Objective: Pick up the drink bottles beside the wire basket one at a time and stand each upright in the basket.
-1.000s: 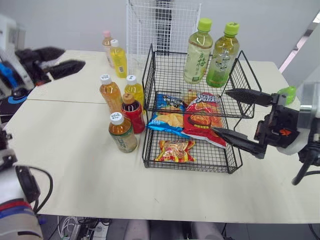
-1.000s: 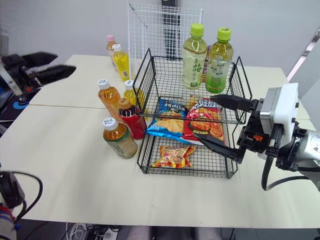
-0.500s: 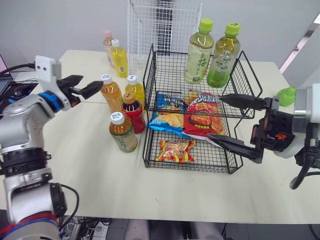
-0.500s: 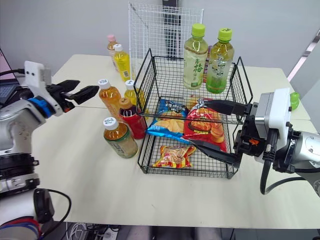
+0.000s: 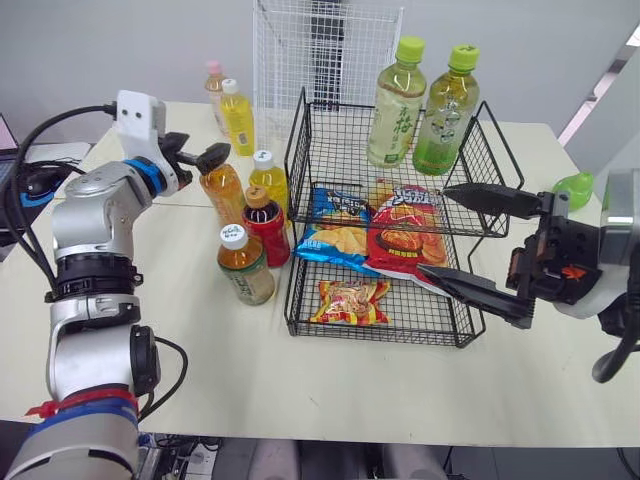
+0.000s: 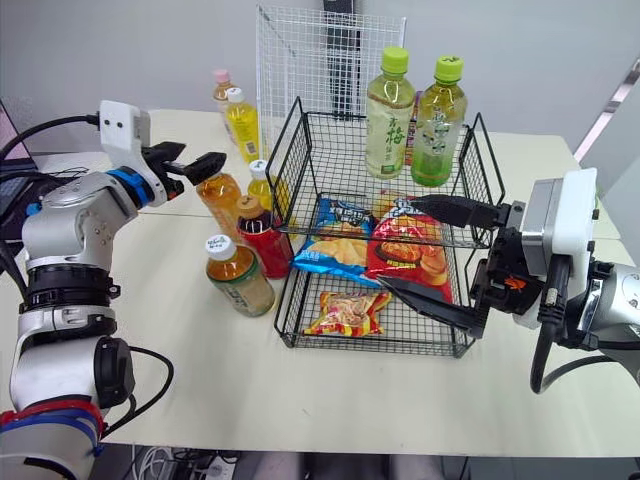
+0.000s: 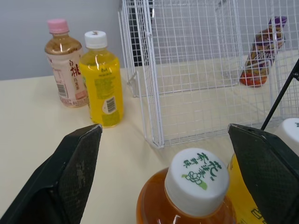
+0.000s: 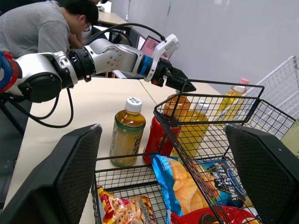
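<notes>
Several drink bottles stand left of the black wire basket (image 5: 296, 145): an orange tea bottle (image 5: 222, 187), a yellow one (image 5: 268, 180), a red one (image 5: 266, 224) and an amber one (image 5: 245, 266). Two more, yellow (image 5: 237, 116) and pink-capped (image 5: 213, 88), stand farther back. Two green-capped bottles (image 5: 397, 100) (image 5: 445, 108) stand upright in the basket's upper tier. My left gripper (image 5: 200, 152) is open just above the orange bottle's white cap (image 7: 196, 179), which sits between the fingers (image 7: 77, 158). My right gripper (image 5: 435, 230) is open at the basket's right side, holding nothing.
Snack bags lie in the basket: a red one (image 5: 405, 235), a blue one (image 5: 335, 228) and a small one (image 5: 350, 300) on the lower tier. A white mesh panel (image 5: 325, 50) stands behind. A green object (image 5: 573, 188) lies far right. A person (image 8: 46, 23) sits beyond the table.
My left arm has swung in from the far left to just above the orange tea bottle. The right gripper has barely moved. The bottles stand as before.
</notes>
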You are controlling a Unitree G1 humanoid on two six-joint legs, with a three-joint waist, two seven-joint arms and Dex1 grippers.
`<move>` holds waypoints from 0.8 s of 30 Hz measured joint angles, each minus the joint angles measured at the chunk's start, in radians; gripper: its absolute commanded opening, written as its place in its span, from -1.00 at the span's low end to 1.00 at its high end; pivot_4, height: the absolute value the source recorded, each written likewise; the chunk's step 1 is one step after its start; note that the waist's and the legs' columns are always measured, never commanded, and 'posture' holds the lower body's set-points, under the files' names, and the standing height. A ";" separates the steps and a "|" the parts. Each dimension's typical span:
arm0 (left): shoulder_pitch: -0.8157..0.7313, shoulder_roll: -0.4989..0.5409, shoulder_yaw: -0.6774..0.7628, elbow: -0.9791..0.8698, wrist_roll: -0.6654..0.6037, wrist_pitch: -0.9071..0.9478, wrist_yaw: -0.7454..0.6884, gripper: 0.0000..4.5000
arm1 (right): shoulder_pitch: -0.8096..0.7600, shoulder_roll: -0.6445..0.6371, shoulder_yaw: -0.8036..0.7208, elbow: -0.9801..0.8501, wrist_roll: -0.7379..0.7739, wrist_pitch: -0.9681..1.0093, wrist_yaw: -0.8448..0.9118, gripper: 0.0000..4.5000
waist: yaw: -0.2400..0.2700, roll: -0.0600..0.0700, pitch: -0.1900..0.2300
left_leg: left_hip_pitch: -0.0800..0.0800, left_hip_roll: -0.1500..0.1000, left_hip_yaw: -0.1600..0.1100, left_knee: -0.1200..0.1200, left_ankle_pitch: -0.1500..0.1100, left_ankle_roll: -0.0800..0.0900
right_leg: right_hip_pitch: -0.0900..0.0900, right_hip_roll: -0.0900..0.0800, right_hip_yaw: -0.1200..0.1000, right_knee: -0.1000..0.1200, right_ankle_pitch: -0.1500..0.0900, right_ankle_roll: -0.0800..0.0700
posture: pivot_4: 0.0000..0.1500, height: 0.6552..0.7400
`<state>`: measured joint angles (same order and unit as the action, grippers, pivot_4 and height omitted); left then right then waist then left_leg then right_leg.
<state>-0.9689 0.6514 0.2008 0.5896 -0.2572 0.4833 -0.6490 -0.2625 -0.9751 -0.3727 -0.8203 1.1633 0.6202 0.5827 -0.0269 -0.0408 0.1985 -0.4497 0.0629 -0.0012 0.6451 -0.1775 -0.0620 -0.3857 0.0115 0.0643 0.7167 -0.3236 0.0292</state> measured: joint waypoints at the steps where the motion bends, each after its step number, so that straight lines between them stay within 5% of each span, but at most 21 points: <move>1: -0.001 0.000 -0.004 0.008 0.003 -0.001 -0.001 1.00 | 0.002 0.000 0.000 -0.003 0.001 0.001 -0.002 1.00 | -0.001 0.000 0.000 | 0.000 0.000 0.000 0.000 0.000 0.000 | 0.000 0.000 0.000 0.000 0.000 0.000 | 1.00 0.91; 5: -0.001 -0.001 -0.023 0.014 0.012 -0.001 -0.012 0.76 | 0.007 -0.005 -0.004 -0.006 0.010 0.001 -0.016 1.00 | -0.001 0.000 0.000 | 0.000 0.000 0.000 0.000 0.000 0.000 | 0.000 0.000 0.000 0.000 0.000 0.000 | 1.00 0.91; 14: -0.001 -0.011 -0.023 0.010 0.011 0.012 -0.013 -0.38 | 0.014 -0.007 -0.011 -0.011 0.032 0.001 -0.023 1.00 | -0.001 0.000 0.000 | 0.000 0.000 0.000 0.000 0.000 0.000 | 0.000 0.000 0.000 0.000 0.000 0.000 | 1.00 0.91; 24: -0.028 0.104 -0.044 -0.030 -0.015 0.115 -0.171 -0.38 | 0.046 -0.014 -0.038 -0.038 0.039 0.002 -0.063 1.00 | -0.003 -0.002 0.001 | -0.002 0.001 -0.001 0.000 0.000 0.000 | -0.002 0.001 -0.001 0.000 0.000 0.000 | 1.00 0.91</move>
<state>-0.9969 0.7558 0.1564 0.5594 -0.2725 0.5982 -0.8205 -0.2166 -0.9888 -0.4107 -0.8582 1.2019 0.6225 0.5199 -0.0295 -0.0425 0.1996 -0.4516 0.0638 -0.0019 0.6447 -0.1774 -0.0621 -0.3877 0.0126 0.0635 0.7167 -0.3237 0.0292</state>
